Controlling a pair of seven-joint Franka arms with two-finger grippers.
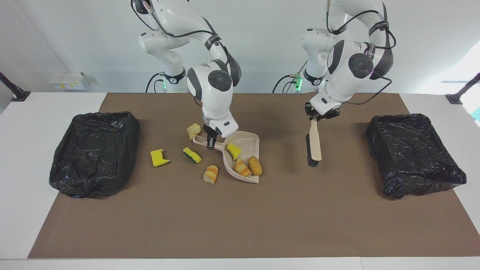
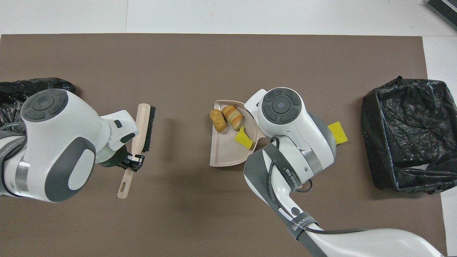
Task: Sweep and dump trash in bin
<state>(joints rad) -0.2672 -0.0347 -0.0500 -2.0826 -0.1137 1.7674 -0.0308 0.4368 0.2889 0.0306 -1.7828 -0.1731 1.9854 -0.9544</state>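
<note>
A brush (image 2: 142,125) is clamped by its handle in the left gripper (image 2: 132,162) over the mat (image 2: 200,60), well apart from the dustpan (image 2: 225,153). Three scraps (image 2: 232,121) are seen in the pan. One yellow scrap (image 2: 338,132) is partly hidden by the right arm (image 2: 285,121). A black-lined bin (image 2: 410,135) is set at each end.

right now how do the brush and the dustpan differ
The brush hangs tilted in the air, bristles down, over bare mat toward the left arm's end; the dustpan lies flat on the mat mid-table. The brush carries nothing; the dustpan holds three scraps. The left tool grips the brush, the right tool the dustpan handle. Both are beige.
</note>
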